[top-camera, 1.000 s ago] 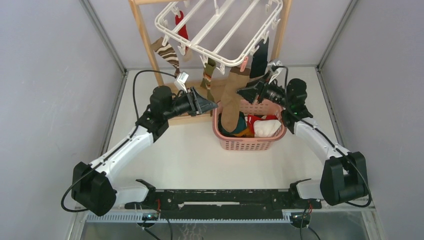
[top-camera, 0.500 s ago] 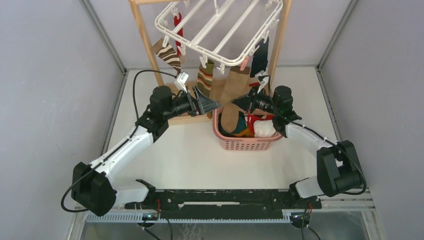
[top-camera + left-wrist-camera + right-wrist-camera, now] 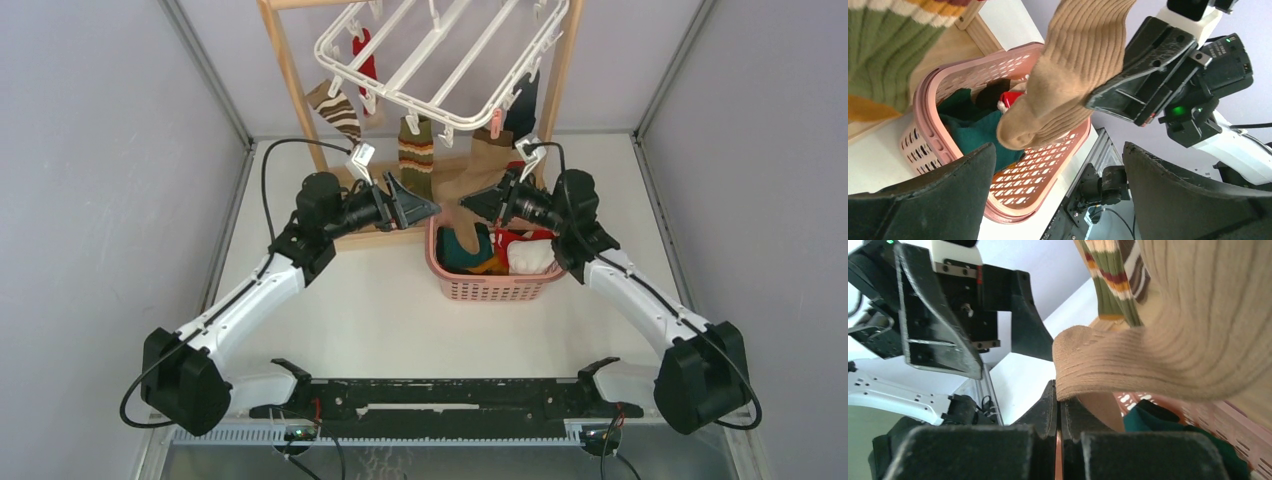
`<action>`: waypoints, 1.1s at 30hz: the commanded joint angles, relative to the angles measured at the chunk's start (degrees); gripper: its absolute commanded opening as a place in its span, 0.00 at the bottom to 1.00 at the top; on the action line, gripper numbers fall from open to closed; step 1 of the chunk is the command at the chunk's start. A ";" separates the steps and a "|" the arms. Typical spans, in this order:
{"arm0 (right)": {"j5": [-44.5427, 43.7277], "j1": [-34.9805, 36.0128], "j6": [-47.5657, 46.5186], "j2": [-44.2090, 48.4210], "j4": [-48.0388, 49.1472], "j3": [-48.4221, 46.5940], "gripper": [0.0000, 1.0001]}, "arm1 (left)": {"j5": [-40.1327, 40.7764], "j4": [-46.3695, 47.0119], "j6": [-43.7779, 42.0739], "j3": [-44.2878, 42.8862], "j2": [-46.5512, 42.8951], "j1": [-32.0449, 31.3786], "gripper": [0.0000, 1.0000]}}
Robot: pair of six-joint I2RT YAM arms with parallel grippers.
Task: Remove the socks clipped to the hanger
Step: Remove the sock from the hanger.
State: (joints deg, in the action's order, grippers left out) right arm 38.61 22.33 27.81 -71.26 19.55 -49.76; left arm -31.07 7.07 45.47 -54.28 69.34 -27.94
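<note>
Grey walls box in a white desk (image 3: 380, 310), where two arms reach away from their bases at the near edge. The left gripper (image 3: 425, 207) gapes wide and holds nothing, poised just beside the pink basket (image 3: 495, 290). Opposite it, the right gripper (image 3: 468, 207) is clenched on a fold of the tan sock (image 3: 482, 165), low on its length and above the basket's far rim. Teal, red and white socks lie in the basket.

The tan sock hangs from a clip (image 3: 494, 128) on the near rim of the white hanger (image 3: 430, 48). Its cuff is up, its long axis runs down from the clip and slants a little toward the left arm, and its toe dangles over the basket's mouth. A striped sock (image 3: 416, 160) hangs just beside it, and more hang farther back. The hanger dangles within a wooden stand (image 3: 287, 70).

The step in hand looks to be tugging the tan sock free. Done well, the pull would run along the sock's own length, down toward the basket. It should be steady rather than jerked, so the cuff slides out of the clip without setting the hanger swinging. The pinch sits on a thin fold and could slip. The open left gripper is best kept clear of the striped sock.
</note>
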 commanded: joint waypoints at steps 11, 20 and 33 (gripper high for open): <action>-7.95 9.09 -6.47 5.74 -9.70 -4.03 0.00 | 1.71 7.16 8.85 0.28 1.13 -1.32 1.00; -18.35 14.32 -13.53 6.98 -11.55 -4.03 0.00 | 0.98 -0.29 10.72 -1.37 2.13 -1.33 1.00; -18.44 14.63 -13.81 7.89 -9.95 -4.02 0.00 | 0.33 0.57 9.60 -3.02 5.62 -1.32 0.54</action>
State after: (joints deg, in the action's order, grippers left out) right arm 20.80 36.69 15.18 -65.21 6.81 -51.37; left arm -30.17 5.50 55.31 -54.28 74.08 -29.02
